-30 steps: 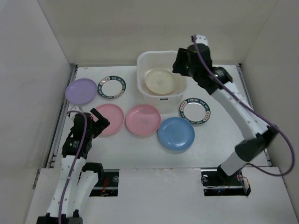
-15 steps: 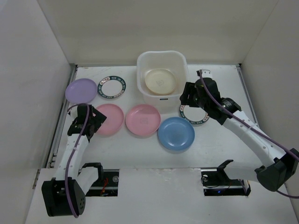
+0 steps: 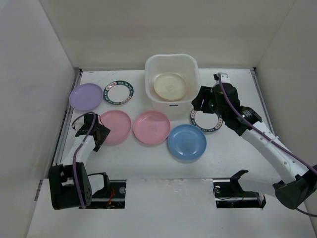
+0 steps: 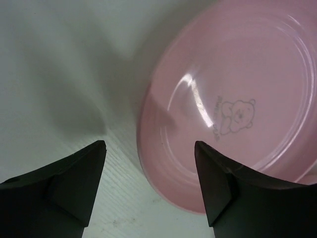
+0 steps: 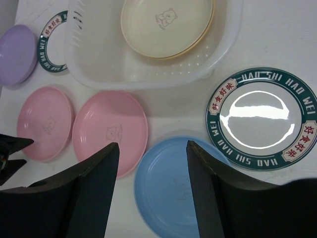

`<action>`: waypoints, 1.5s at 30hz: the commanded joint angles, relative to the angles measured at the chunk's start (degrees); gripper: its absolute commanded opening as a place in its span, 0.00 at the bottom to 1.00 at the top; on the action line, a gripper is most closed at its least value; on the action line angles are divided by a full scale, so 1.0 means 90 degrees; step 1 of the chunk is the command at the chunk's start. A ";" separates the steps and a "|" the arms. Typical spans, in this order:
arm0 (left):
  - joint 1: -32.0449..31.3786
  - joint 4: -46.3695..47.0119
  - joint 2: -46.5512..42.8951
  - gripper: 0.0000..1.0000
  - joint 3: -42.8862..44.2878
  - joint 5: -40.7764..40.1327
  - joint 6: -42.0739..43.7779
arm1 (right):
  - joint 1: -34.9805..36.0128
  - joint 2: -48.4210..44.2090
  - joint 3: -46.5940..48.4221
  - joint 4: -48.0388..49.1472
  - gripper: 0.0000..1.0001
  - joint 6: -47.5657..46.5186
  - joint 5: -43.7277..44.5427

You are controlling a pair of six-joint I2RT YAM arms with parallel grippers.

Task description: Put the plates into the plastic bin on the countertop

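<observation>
A: Six plates lie out on the white counter [image 3: 233,148], and one more shows in the bin. Can you take me across from the left?

B: At the far left is the lilac plate [image 3: 85,96], with a dark-rimmed patterned plate [image 3: 119,92] just beside it on the right. Nearer to us, the left tool [image 4: 148,147] sits low at the left edge of the first pink plate [image 3: 117,127].

A: Is it holding that plate?

B: No. Its jaws stand apart and straddle the rim, with one finger [image 4: 74,191] over bare counter and the other over the plate's inside. I can't tell whether either one touches the rim.

A: And further along?

B: The second pink plate [image 3: 151,127] lies close beside the first, on its right. Behind it, towards the far wall, stands the plastic bin [image 3: 161,105]. It is translucent white, and the cream plate [image 3: 170,86] lies flat in its bottom. The blue plate [image 3: 186,142] sits on the near side, just right of the second pink one.

A: What about the right side?

B: The other patterned plate [image 5: 261,121] lies right of the bin's near corner, and the right arm partly covers it in the top view. The right tool [image 5: 152,144] hovers there above the counter. Its jaws are wide with nothing between them, and its own camera shows the blue plate below.
</observation>
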 commanded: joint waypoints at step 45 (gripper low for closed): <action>-0.3012 0.2314 0.3272 0.09 0.6260 0.0452 0.1247 | -0.0961 -0.1077 -0.1082 0.0109 0.61 0.0284 -0.0510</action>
